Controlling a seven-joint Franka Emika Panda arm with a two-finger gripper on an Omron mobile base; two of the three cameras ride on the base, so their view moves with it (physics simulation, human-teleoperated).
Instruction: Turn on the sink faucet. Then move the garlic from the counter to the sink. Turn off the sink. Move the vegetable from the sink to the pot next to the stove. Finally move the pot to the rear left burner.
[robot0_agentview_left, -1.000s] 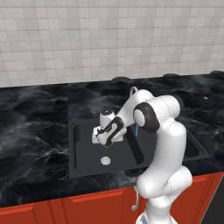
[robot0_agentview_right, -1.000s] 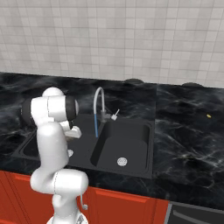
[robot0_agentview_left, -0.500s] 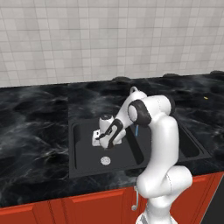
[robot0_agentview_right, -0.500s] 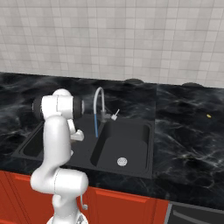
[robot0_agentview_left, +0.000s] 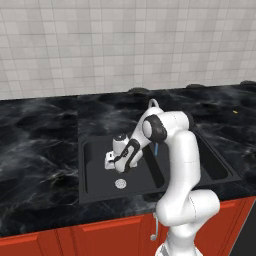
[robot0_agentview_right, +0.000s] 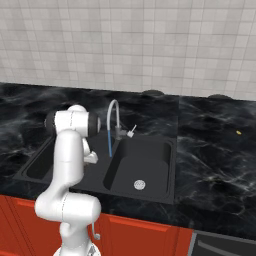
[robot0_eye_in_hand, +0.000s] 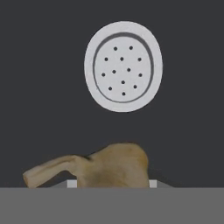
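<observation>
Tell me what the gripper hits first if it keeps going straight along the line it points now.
Probably the dark sink floor, at or just beside the round drain. The gripper points down into the basin with the garlic at its fingertips, so the garlic would likely touch first. Depth is uncertain.

a black marbled bench (robot0_agentview_left: 40, 150) runs along the tiled wall above red cabinet fronts (robot0_agentview_right: 150, 232); a dark sink (robot0_agentview_right: 150, 172) is set into it, with a round perforated drain (robot0_eye_in_hand: 123, 66) in the basin floor; a small yellow speck (robot0_agentview_right: 238, 133) lies on the bench well right of the sink
</observation>
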